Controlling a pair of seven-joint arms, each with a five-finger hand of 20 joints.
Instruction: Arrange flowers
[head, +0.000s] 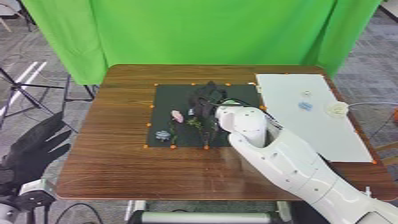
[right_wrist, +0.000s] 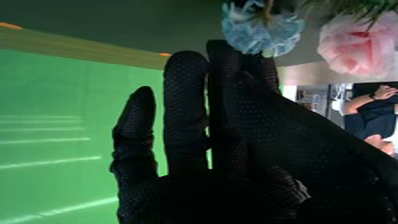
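Two blooms, a blue flower (right_wrist: 253, 32) and a pink flower (right_wrist: 351, 47), sit near my right hand (head: 208, 95); its fingers are nearly straight, their grip unclear to me. My left hand (head: 34, 150) is empty, fingers spread.

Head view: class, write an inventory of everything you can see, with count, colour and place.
Table: one, brown wood, centre.
Mat: one, dark, on the table.
White sheet: one, right side of table.
Pink flower: one, on the mat.
Blue flowers: three, two on the mat, one on the sheet.
Whitish flowers: two, small and large, on the sheet.
Greenery: green, on the mat, count unclear.
Markers: several, orange, edging mat and sheet.
Curtain: green, behind the table.
Floor: grey, around.
Robot's hands: two, black-gloved; left left of the table, right over the mat.
Right arm: one, white, lower right.
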